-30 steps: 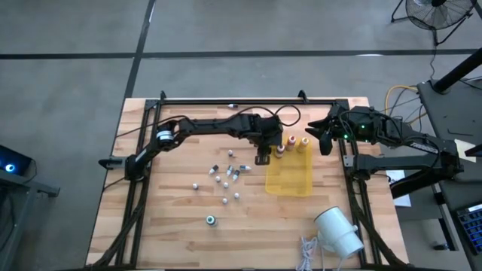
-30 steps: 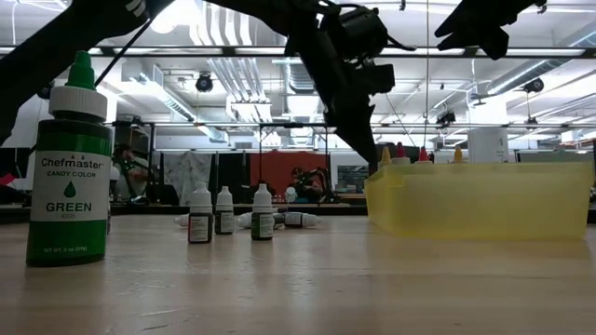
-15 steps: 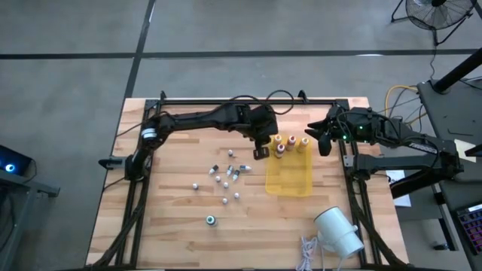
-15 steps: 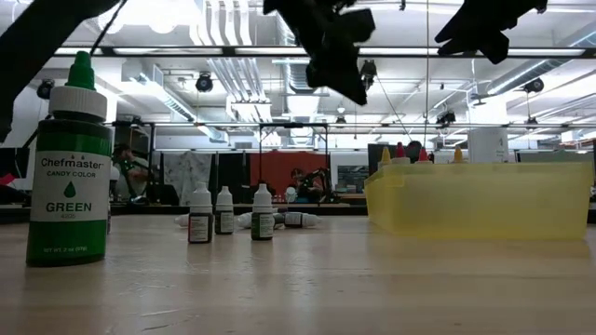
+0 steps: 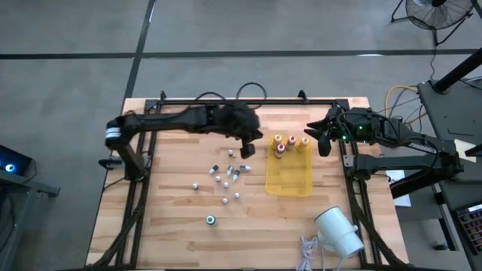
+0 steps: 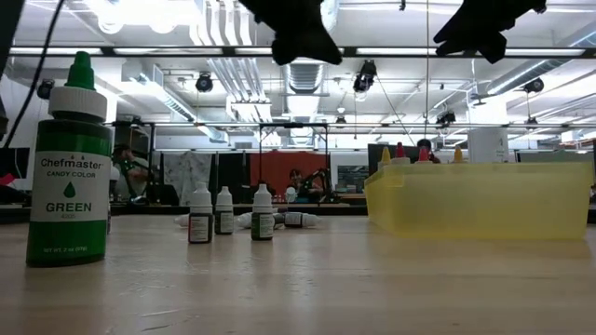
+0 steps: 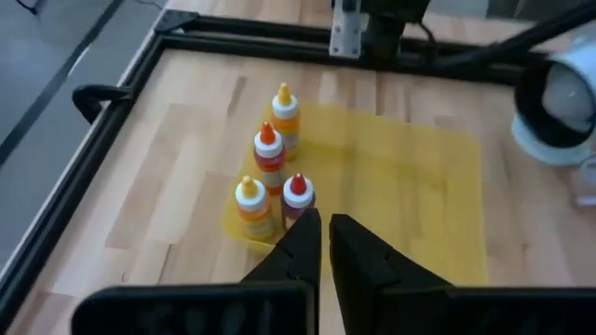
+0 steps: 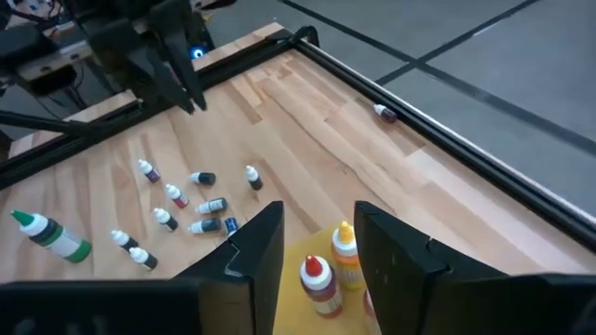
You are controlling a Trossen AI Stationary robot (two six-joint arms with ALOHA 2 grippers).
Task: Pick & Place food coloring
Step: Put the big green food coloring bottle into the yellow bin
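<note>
A green-capped bottle (image 5: 211, 220) stands alone toward the table's (image 5: 166, 218) near left, its "GREEN" label readable only in the low view. Further in, the small vials (image 5: 226, 178) lie scattered on bare wood planks, some upright, some tipped; their labels are too small to read. Open wood surrounds them on all sides. Above and just beyond them hangs the left gripper (image 5: 246, 151), its dark fingers (image 7: 303, 244) pressed nearly together on nothing, clear of the tabletop. To its right sits a translucent yellow tray (image 5: 290, 179), with four capped bottles (image 5: 280, 147) clustered upright at its far end; the rest of the tray is bare. The right gripper (image 5: 321, 143) hovers beside the tray's far right corner, fingers (image 8: 258, 251) spread apart and empty. A white cylinder (image 5: 337, 229) lies at the near right edge, partly overhanging the black frame rail (image 5: 360, 218).
</note>
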